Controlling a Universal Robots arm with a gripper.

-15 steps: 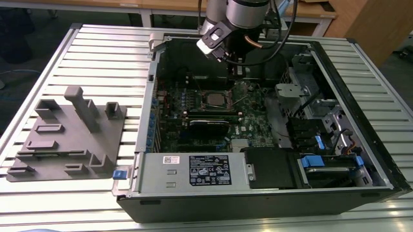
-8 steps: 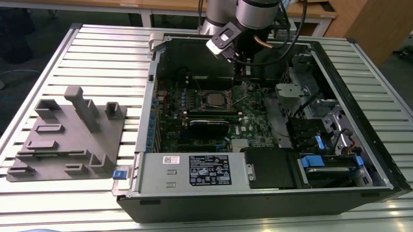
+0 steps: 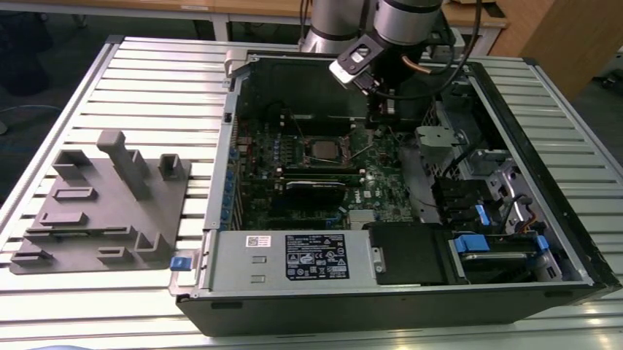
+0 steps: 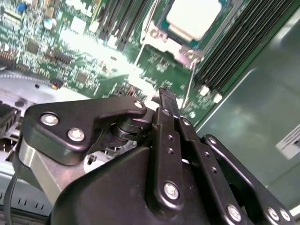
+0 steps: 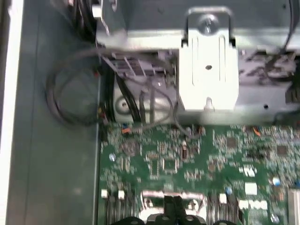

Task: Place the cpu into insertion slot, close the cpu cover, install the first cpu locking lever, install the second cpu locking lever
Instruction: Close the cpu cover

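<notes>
Here the fingers [image 4: 164, 110] are pressed together with nothing between them. The gripper [image 4: 166, 93] hangs just above the green board [image 4: 70, 47], near a corner of the insertion slot [image 4: 173, 44]. The cpu [image 4: 194, 16] lies in that slot, with the cpu cover [image 4: 162, 21] flat around it. A thin wire lever [image 4: 188, 79] sticks out toward the fingers. The open computer case [image 3: 389, 306] lies on the slatted table [image 3: 146, 73], beside a grey fixture [image 3: 98, 211].

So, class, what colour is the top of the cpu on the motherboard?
Pale silver-white; the cpu shows best in the second wrist view.
</notes>
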